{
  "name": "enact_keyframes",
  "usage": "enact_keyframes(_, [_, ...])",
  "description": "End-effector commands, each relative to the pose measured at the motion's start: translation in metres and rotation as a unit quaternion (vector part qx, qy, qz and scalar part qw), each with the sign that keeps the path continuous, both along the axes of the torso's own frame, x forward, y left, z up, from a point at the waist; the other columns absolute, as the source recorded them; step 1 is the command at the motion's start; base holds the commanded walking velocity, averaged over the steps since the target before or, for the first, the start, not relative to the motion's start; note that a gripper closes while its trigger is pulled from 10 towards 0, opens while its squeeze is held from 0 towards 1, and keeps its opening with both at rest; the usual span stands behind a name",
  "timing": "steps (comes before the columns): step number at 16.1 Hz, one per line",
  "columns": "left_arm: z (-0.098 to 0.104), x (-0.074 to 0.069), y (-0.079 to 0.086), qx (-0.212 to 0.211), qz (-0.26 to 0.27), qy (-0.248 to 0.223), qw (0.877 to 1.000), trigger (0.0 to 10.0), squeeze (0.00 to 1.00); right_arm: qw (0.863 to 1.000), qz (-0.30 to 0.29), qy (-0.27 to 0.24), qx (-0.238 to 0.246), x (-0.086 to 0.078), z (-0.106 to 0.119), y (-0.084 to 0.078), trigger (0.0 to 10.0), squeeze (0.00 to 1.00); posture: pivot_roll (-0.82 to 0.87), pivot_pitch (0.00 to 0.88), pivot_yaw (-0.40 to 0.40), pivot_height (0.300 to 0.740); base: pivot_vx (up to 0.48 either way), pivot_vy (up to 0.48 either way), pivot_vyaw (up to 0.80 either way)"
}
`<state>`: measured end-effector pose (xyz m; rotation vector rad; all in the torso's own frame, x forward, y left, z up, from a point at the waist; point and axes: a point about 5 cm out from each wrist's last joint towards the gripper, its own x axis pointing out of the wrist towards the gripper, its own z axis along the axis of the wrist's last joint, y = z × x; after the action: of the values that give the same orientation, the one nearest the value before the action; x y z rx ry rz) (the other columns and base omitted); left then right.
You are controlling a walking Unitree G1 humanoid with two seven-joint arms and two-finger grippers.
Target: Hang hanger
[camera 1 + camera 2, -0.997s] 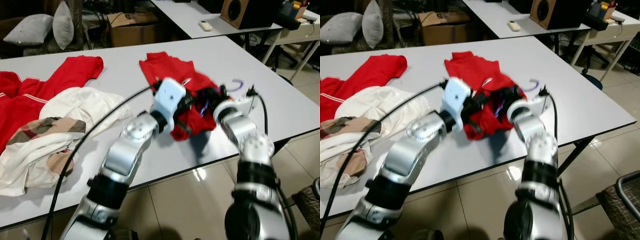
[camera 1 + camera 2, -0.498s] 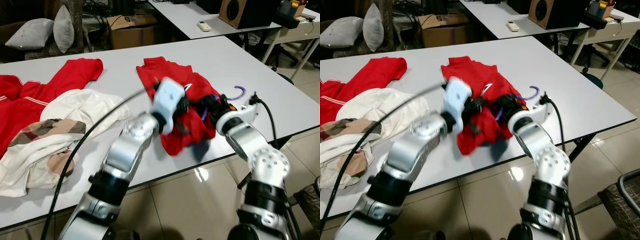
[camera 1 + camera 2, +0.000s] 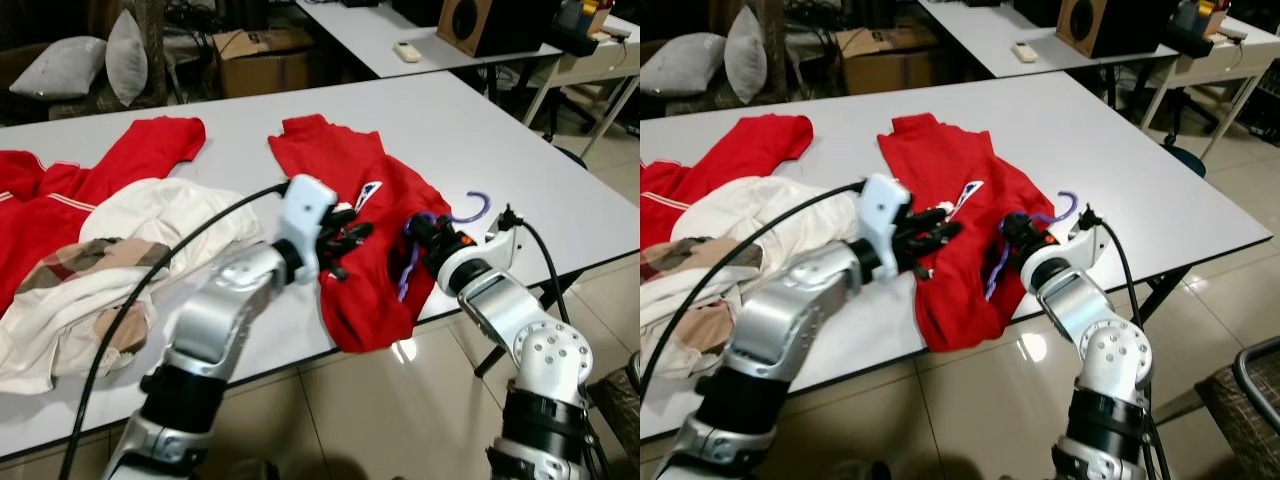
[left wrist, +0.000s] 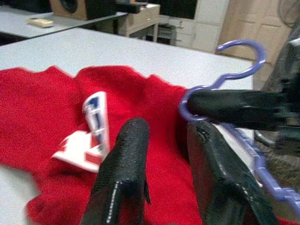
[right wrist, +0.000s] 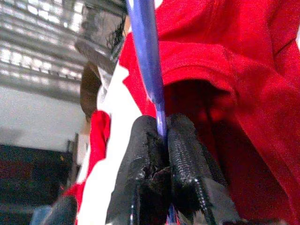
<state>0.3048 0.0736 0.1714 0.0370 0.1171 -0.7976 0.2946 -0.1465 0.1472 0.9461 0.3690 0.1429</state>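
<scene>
A red shirt (image 3: 345, 185) lies flat on the white table (image 3: 470, 120), its lower part hanging over the front edge. My right gripper (image 3: 418, 232) is shut on a purple hanger (image 3: 478, 211) at the shirt's right side; the hook points right and one arm (image 3: 404, 277) slopes down over the cloth. In the right wrist view the fingers (image 5: 140, 164) pinch the purple bar (image 5: 144, 51). My left gripper (image 3: 346, 240) hovers open over the middle of the shirt, beside a white label (image 4: 96, 124), with nothing between its fingers (image 4: 125, 173).
A heap of white and checked clothes (image 3: 110, 270) and another red garment (image 3: 110, 160) cover the table's left half. A second table with a speaker (image 3: 480, 25) stands behind. A chair (image 3: 620, 400) sits on the floor at the lower right.
The bunched, lifted shirt has dropped and now lies spread over the front edge. My left gripper has let go of it. The right gripper keeps the hanger.
</scene>
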Motion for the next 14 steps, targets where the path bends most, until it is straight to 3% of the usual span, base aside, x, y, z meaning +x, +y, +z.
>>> enact_keyframes(1, [0.003,0.002,0.012,-0.012,0.024,-0.003,1.000,10.0,0.00,1.000,0.015,-0.003,-0.016,-0.006,0.003,0.000,10.0,0.00,-0.06,0.000,0.015,0.740,0.000,0.000,0.00])
enact_keyframes(3, [0.005,-0.001,0.022,-0.016,0.030,-0.010,0.999,10.0,0.00,0.999,0.020,0.001,-0.029,-0.013,0.000,-0.004,10.0,0.00,-0.05,0.000,0.014,0.740,0.000,0.000,0.00])
enact_keyframes(5, [-0.008,-0.012,0.032,0.031,0.040,-0.012,0.999,10.0,0.00,0.996,0.031,0.006,-0.085,-0.022,-0.010,-0.013,10.0,0.00,-0.04,0.000,0.016,0.740,0.000,0.000,0.00])
enact_keyframes(8, [-0.027,-0.025,0.050,0.038,0.112,-0.023,0.993,10.0,0.00,0.989,0.035,-0.010,-0.146,-0.023,-0.006,-0.016,10.0,0.00,-0.05,0.000,0.011,0.740,0.000,0.000,0.00])
enact_keyframes(9, [-0.032,-0.028,0.059,0.019,0.168,-0.014,0.985,10.0,0.00,0.981,0.035,-0.030,-0.186,-0.024,-0.003,-0.019,10.0,0.00,-0.05,0.000,0.007,0.740,0.000,0.000,0.00])
enact_keyframes(10, [-0.034,-0.029,0.064,0.017,0.189,-0.018,0.982,10.0,0.00,0.978,0.036,-0.037,-0.204,-0.024,-0.002,-0.021,10.0,0.00,-0.05,0.000,0.007,0.740,0.000,0.000,0.00])
enact_keyframes(12, [-0.033,-0.029,0.066,0.013,0.215,-0.021,0.976,10.0,0.00,0.970,0.023,-0.050,-0.238,-0.023,-0.002,-0.027,10.0,0.00,-0.04,0.000,-0.005,0.740,0.000,0.000,0.00])
enact_keyframes(14, [-0.027,-0.024,0.060,0.011,0.218,-0.033,0.975,10.0,0.00,0.966,0.014,-0.047,-0.254,-0.018,-0.007,-0.030,10.0,0.00,-0.04,0.000,-0.005,0.740,0.000,-0.457,0.80])
